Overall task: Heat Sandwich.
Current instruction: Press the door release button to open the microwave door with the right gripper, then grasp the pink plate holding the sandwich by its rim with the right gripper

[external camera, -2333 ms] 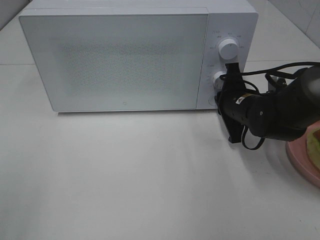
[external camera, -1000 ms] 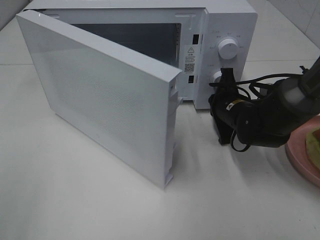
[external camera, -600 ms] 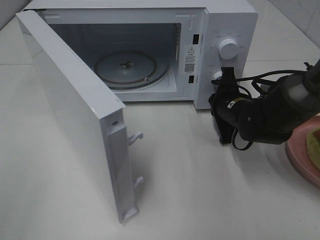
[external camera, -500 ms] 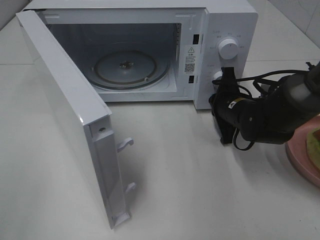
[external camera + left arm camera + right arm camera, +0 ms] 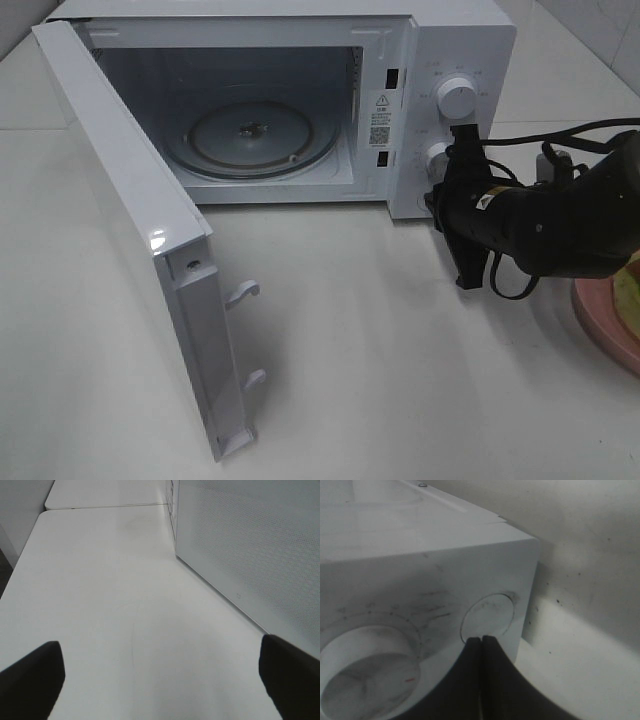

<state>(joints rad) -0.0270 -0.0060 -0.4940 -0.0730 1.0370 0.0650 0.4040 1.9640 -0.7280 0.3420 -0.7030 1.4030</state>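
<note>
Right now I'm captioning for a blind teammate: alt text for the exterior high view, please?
A white microwave stands with its door swung wide open, showing a bare glass turntable. The right gripper, shut, points at the control panel's bottom, and a pink plate with the sandwich is cut off at the right edge.

White table [image 5: 400, 380], matte, fills most of view, w/ seam [image 5: 105, 506] across it near back. Grey wall [image 5: 12, 30] at back-left; dark gap [image 5: 4, 577] beside table edge. Pale tiles [image 5: 615, 30] back-right corner. Soft even light, faint shadows.
</note>
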